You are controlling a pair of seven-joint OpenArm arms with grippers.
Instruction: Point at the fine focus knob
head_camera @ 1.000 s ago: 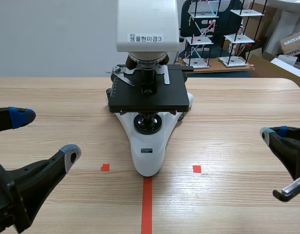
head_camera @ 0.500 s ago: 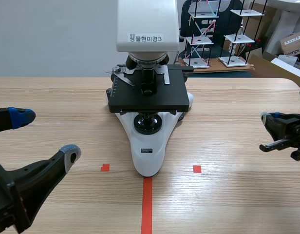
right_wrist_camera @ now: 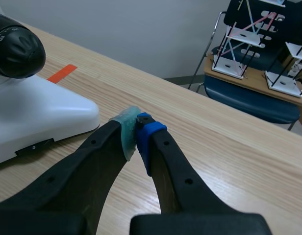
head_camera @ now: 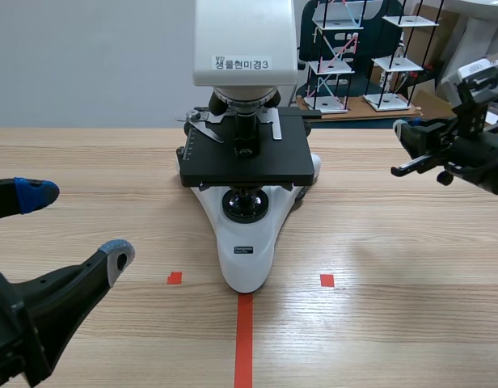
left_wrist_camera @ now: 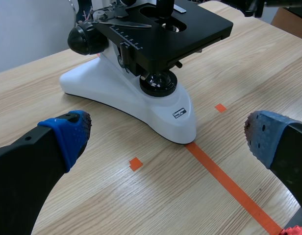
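Right wrist view shows the right end effector (right_wrist_camera: 136, 133) with its two pads pressed together and nothing between them, a form suited to pointing. Ahead of it and off to one side is the round black ribbed focus knob (right_wrist_camera: 16, 51), mounted on the flank of the white-and-black laboratory microscope (head_camera: 247, 162). A clear stretch of the pale wooden worktop (head_camera: 394, 259) separates tip and knob, so they are well apart. The fine focus control is judged to be the smaller centre part of this knob, though the boundary between fine and coarse is hard to make out.

In the scene view the right arm is at the upper right of the frame, raised above the worktop and to the right of the microscope stage. The left end effector (head_camera: 75, 225) sits at the lower left of the frame, spread wide and holding nothing, well short of the microscope base.

Assessment: the task is not yet complete. The pointing posture is formed, but the tip neither touches nor closely indicates the knob. What is left is the approach to the knob on the microscope's right side.
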